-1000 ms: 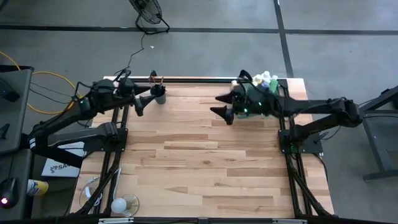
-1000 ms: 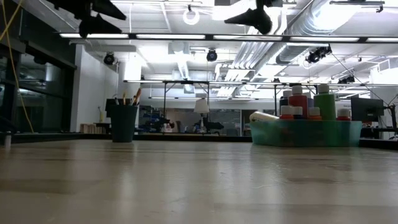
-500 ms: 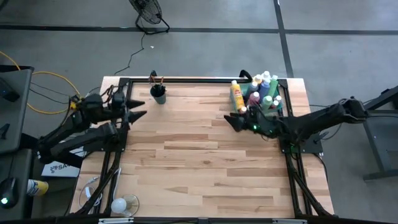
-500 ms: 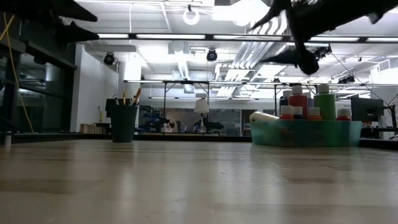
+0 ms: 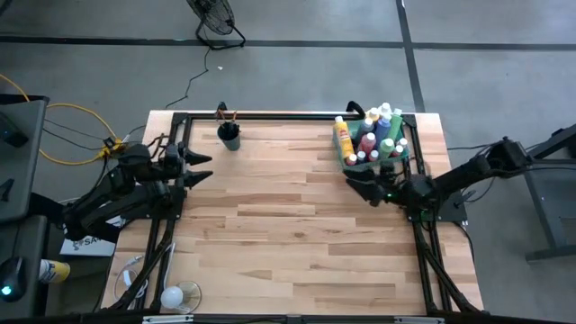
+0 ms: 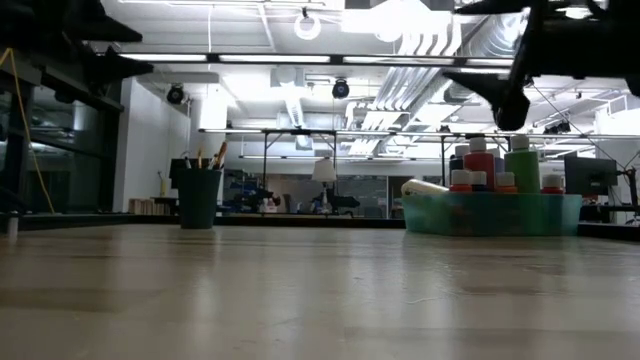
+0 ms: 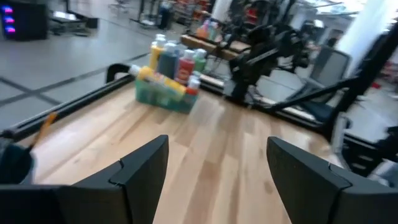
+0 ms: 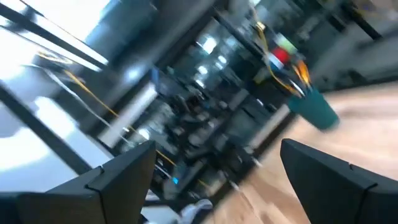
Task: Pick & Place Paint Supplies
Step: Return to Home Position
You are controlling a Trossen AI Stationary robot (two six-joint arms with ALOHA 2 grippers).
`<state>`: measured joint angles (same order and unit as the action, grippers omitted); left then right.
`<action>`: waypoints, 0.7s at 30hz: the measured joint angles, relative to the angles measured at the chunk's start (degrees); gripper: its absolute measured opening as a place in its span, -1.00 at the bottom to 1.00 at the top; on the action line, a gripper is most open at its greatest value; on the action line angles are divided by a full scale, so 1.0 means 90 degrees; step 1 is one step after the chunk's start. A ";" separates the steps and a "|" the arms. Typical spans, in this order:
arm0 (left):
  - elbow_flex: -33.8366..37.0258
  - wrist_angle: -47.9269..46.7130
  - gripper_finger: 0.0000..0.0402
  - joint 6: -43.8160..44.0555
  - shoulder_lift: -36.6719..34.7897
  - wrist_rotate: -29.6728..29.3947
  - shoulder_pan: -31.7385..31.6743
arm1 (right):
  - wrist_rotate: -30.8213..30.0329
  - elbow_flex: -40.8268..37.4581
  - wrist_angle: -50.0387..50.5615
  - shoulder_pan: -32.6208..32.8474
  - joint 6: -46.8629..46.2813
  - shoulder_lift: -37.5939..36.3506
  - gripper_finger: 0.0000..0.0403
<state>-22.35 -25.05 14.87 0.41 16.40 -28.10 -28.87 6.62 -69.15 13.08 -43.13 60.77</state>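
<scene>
I judge this is the homing step. My right gripper is beside the green tray, my left gripper well apart from it, both spread and empty; next I fold in.

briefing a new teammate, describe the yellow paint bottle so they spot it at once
On the wooden table, go to the corner at the high view's top right, where a translucent green tray holds a cluster of paint bottles. The yellow bottle lies on its side along the tray's edge nearest the table's middle, while its neighbours stand upright.
</scene>
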 joint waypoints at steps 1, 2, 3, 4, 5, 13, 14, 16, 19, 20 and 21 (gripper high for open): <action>0.0017 -0.0001 0.33 -0.0004 0.0001 -0.0084 0.0000 | 0.0102 -0.0196 -0.0475 -0.0027 0.0188 -0.0020 0.68; 0.0016 0.0065 0.33 -0.0005 0.0000 -0.0100 0.0000 | 0.0127 -0.0414 -0.0865 -0.0046 0.0338 -0.0067 0.68; 0.0002 0.0131 0.33 -0.0004 -0.0003 -0.0080 0.0000 | 0.0119 -0.0604 -0.1153 -0.0050 0.0447 -0.0120 0.68; -0.0010 0.0152 0.33 -0.0005 -0.0009 -0.0059 0.0000 | 0.0040 -0.0689 -0.1238 -0.0050 0.0529 -0.0161 0.68; -0.0014 0.0140 0.33 -0.0005 -0.0010 -0.0048 0.0000 | 0.0029 -0.0685 -0.1123 -0.0052 0.0649 -0.0200 0.68; -0.0002 0.0055 0.33 0.0049 -0.0003 -0.0177 -0.0002 | 0.0371 -0.0686 0.1049 -0.0233 0.1410 -0.1983 0.68; -0.0002 0.0013 0.33 0.0047 -0.0003 -0.0178 -0.0002 | 0.0391 -0.0686 0.1447 -0.0283 0.1311 -0.2384 0.68; -0.0002 -0.0062 0.33 0.0074 -0.0005 -0.0172 -0.0002 | 0.0502 -0.0686 0.2610 -0.0383 0.1101 -0.3274 0.68; -0.0002 -0.0127 0.33 0.0095 -0.0003 -0.0172 -0.0002 | 0.0827 -0.0686 0.4141 -0.0519 0.0980 -0.4628 0.68; -0.0002 -0.0121 0.33 0.0121 -0.0005 -0.0170 -0.0002 | 0.0900 -0.0686 0.4565 -0.0570 0.0977 -0.5061 0.68; -0.0002 -0.0116 0.33 0.0211 -0.0005 -0.0175 -0.0002 | 0.0952 -0.0686 0.4951 -0.0615 0.0982 -0.5452 0.68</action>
<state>-22.37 -26.09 16.77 0.36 14.83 -28.12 -20.30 0.45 -24.59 7.54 -34.29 11.70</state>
